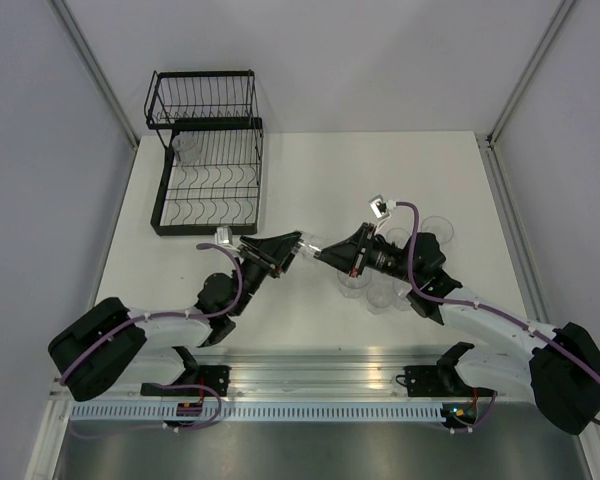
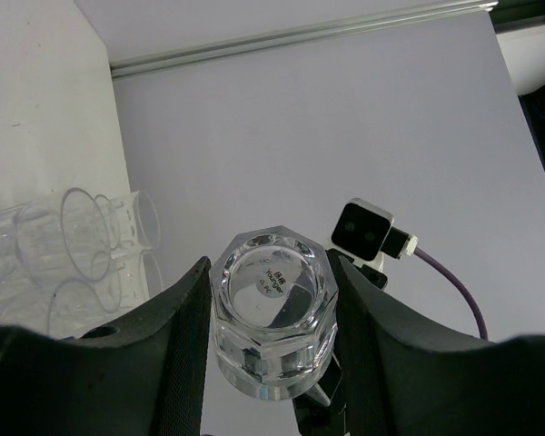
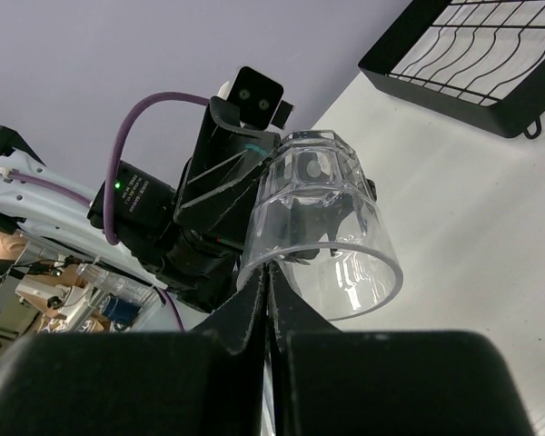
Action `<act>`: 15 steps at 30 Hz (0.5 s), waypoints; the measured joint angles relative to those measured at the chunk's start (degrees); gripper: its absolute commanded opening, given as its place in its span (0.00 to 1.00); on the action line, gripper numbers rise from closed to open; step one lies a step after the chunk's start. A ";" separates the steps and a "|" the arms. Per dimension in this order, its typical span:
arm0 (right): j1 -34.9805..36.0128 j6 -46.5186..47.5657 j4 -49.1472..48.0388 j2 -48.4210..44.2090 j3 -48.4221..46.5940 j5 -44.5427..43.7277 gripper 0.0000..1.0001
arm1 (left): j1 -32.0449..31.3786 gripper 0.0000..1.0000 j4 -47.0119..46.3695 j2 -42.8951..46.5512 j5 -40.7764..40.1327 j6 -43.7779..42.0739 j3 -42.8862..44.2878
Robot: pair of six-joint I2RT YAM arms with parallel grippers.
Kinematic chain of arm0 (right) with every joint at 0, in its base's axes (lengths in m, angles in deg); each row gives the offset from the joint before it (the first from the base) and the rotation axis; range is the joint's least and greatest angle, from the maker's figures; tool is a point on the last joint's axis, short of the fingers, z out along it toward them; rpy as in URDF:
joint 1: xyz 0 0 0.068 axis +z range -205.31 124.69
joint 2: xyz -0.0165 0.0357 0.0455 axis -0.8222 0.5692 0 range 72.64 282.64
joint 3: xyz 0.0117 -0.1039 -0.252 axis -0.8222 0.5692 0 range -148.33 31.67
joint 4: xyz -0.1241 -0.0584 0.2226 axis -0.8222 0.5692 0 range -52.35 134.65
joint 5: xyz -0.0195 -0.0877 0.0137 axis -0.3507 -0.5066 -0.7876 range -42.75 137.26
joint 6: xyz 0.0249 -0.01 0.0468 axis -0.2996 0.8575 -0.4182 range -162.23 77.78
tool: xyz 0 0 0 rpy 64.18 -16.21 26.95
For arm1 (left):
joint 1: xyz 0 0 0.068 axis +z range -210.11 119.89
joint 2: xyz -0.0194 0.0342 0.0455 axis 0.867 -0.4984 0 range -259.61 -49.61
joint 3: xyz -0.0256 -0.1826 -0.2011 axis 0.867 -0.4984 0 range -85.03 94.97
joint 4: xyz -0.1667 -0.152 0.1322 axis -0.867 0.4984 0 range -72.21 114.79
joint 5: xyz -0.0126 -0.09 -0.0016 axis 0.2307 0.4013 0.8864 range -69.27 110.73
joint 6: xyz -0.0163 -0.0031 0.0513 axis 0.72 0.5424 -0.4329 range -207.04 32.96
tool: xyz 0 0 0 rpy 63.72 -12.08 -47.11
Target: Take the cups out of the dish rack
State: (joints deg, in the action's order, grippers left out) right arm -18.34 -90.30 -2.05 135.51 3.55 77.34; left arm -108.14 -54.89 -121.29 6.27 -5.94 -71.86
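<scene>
Dish rack [image 1: 208, 165] stands at the far left corner of the table [image 1: 320, 180], black wire in two tiers over a tray. A lone cup [image 1: 185, 148] sits in it at the left end, where the upper tier meets the lower.

Nearer the middle, the left arm reaches in from the lower left. The left end effector [image 2: 269, 272] is clamped on the held cup [image 2: 271, 318], one black finger [image 2: 177, 345] pressed to each side of it. The cup is carried on its side: its faceted base with a round sticker faces the left wrist camera [image 3: 257, 95], and its mouth opens toward the right arm.

Tip to tip with it comes the right end effector [image 3: 270, 272]. Its fingers are closed tight together, their tips at the near left part of the held cup's rim. Whether the thin wall is pinched between them cannot be told. The right wrist camera [image 2: 363, 229], with its purple cable [image 2: 454, 282], shows just past the cup.

Further right, the unloaded cups [image 1: 382, 292] stand clustered on the table, touching or nearly so. The right arm lies across the cluster and hides part of it, so only cups at its near and far edges show. The rack and this cluster are well apart, with the two end effectors and the held cup between them.
</scene>
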 measured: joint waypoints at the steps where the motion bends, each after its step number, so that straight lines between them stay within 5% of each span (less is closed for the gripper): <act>1: 0.00 -0.13 -0.26 0.02 0.00 0.09 0.14 | -0.09 0.02 -0.26 -0.50 0.15 0.07 0.57; 5: -0.09 -0.66 -0.63 0.59 0.00 0.02 0.52 | -0.33 0.02 -1.64 -2.19 1.27 1.22 2.14; 15: -0.98 -0.13 0.46 1.68 -0.02 -2.36 0.63 | -0.13 0.02 -4.31 -6.23 -1.53 3.26 2.78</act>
State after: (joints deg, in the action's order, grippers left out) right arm -19.32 -90.43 -1.60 137.20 3.53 74.98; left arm -108.27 -59.20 -127.52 4.74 -2.69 -69.08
